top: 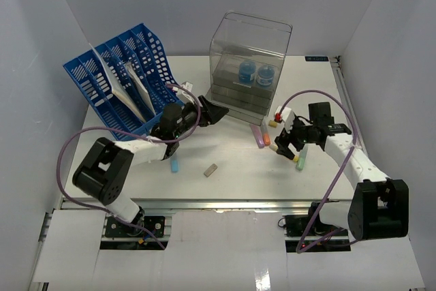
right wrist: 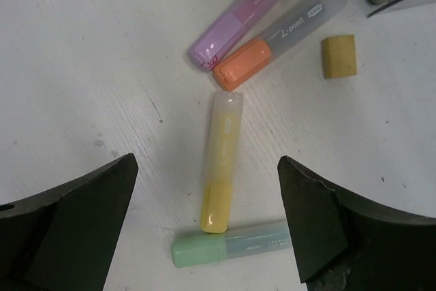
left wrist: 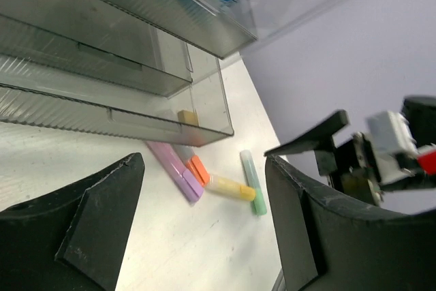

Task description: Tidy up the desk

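The large flat white desk (top: 231, 185) filled the floor of a booth of pale walls (top: 204, 5), with a metal rail (top: 225, 204) along its near edge. A blue slotted file rack (top: 122, 76) and a clear plastic drawer box (top: 248, 59) stood at the back. The left gripper (left wrist: 204, 195) gaped wide and empty. The right gripper (right wrist: 208, 168), equally spread and empty, hung over a yellow highlighter (right wrist: 221, 141).

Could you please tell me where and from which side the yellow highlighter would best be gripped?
Probably across its mid-barrel, coming straight down from above. The yellow highlighter lies flat with both long sides free, while its ends are crowded by the orange highlighter and the green highlighter. The open right tool hangs over it, a finger to each long side.
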Controlling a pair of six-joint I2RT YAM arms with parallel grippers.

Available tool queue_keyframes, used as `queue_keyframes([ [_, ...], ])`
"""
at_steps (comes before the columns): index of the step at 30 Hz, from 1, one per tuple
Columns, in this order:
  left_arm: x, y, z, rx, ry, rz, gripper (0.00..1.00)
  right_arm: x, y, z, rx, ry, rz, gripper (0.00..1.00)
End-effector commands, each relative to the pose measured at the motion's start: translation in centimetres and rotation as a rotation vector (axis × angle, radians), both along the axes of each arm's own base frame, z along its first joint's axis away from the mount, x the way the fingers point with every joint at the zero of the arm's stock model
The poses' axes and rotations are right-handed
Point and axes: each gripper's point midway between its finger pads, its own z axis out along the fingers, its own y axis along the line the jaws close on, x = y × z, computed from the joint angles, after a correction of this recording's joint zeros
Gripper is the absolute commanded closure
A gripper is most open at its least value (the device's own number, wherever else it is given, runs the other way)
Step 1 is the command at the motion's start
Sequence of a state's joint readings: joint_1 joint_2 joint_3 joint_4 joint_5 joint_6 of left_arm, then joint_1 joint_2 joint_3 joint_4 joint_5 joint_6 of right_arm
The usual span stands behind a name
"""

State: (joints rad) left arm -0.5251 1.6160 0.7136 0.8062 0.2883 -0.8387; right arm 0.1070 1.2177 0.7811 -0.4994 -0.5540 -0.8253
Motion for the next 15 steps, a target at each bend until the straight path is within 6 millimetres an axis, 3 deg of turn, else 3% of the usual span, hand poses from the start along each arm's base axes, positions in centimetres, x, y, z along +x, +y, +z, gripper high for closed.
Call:
queue_keyframes([
  [1, -3.0, 1.7, 0.4, 0.141, -0.094, -0.051, 0.17, 0.4, -2.1, -3.1, -0.202, 0.054, -0.070, 0.10],
  [3, -4.4, 2.8, -0.4, 0.189, -0.093, -0.050, 0.16, 0.8, -2.4, -3.9, -0.224, 0.071, -0.094, 0.09],
  [5, -5.6, 4.0, 0.7, 0.221, -0.147, -0.037, 0.15, 0.8, -2.6, -5.1, -0.246, 0.104, -0.102, 0.07],
  [8, -7.0, 5.8, 0.1, 0.286, -0.149, -0.006, 0.15, 0.7, -2.5, -6.0, -0.248, 0.135, -0.094, 0.01],
  [13, -8.7, 9.5, -1.0, 0.375, -0.119, 0.104, 0.10, -0.4, -1.8, -7.6, -0.233, 0.183, -0.056, 0.14],
  [15, -9.5, 10.9, -2.2, 0.409, -0.074, 0.143, 0.09, -0.8, -1.6, -8.1, -0.235, 0.204, -0.044, 0.21],
])
